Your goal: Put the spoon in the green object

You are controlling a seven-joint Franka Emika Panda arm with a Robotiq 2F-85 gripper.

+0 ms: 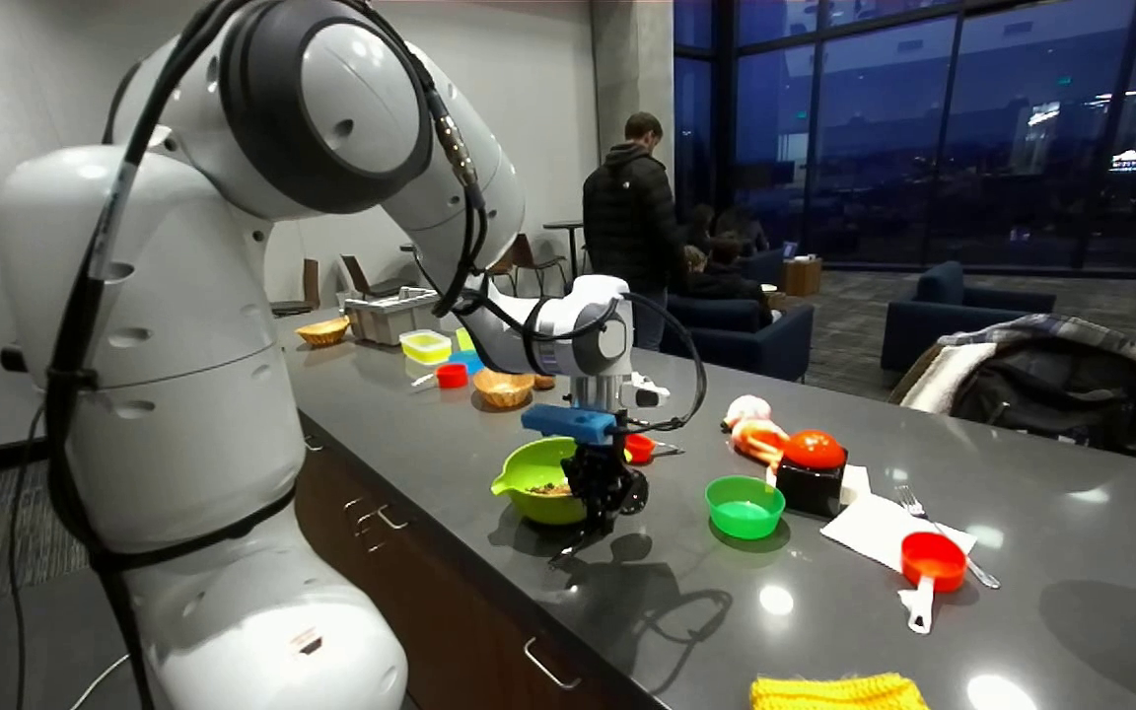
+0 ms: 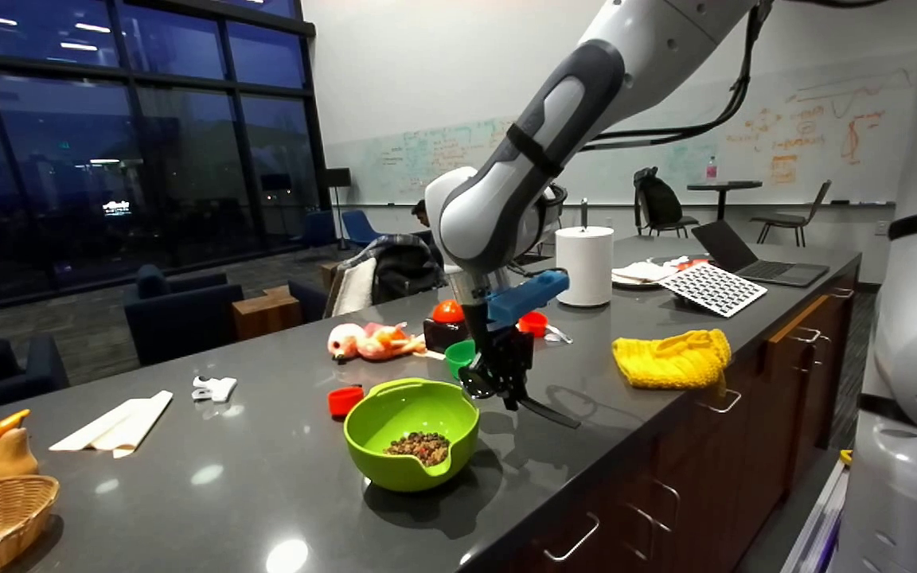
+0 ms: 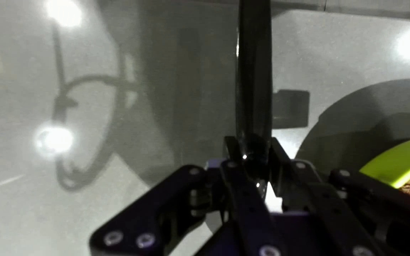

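We judge the spoon light and stiff, its glossy surface likely to let it twist or slide, so we would take hold firmly near its middle. Our gripper is closed about it, a finger on either side, with one long dark end jutting out; we find the spoon over the counter, just beside the green bowl and not yet in it.

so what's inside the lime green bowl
The lime-green bowl holds a heap of small brown and dark bits; what they are is unclear. They cover the bowl's bottom beneath them, so that can't be seen. The dark spoon is outside, gripped by the tool.
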